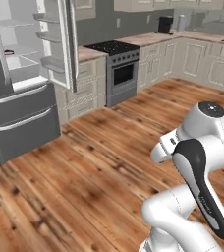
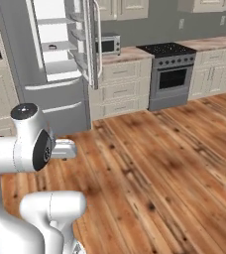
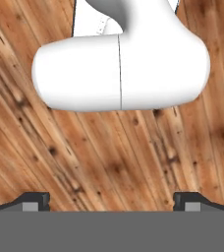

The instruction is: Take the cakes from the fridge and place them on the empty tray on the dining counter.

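Observation:
The fridge (image 1: 20, 113) stands at the far left of the left base view, dark grey, with its right upper door (image 1: 65, 42) swung open on a white inside and glass shelves. In the right base view the fridge (image 2: 55, 94) is at the upper left. A tiny dark speck (image 1: 8, 51) sits on a middle shelf; it is too small to name as one of the cakes. The tray and the dining counter are out of view. My gripper (image 3: 112, 203) points down at the wooden floor, open, with nothing between its fingertips (image 3: 35, 201).
A steel range with an oven (image 1: 121, 74) stands right of the fridge, between cream cabinets (image 1: 82, 91). A microwave (image 2: 107, 44) sits on the counter beside the fridge door. Bare wooden floor (image 1: 94, 167) stretches from the base to the fridge.

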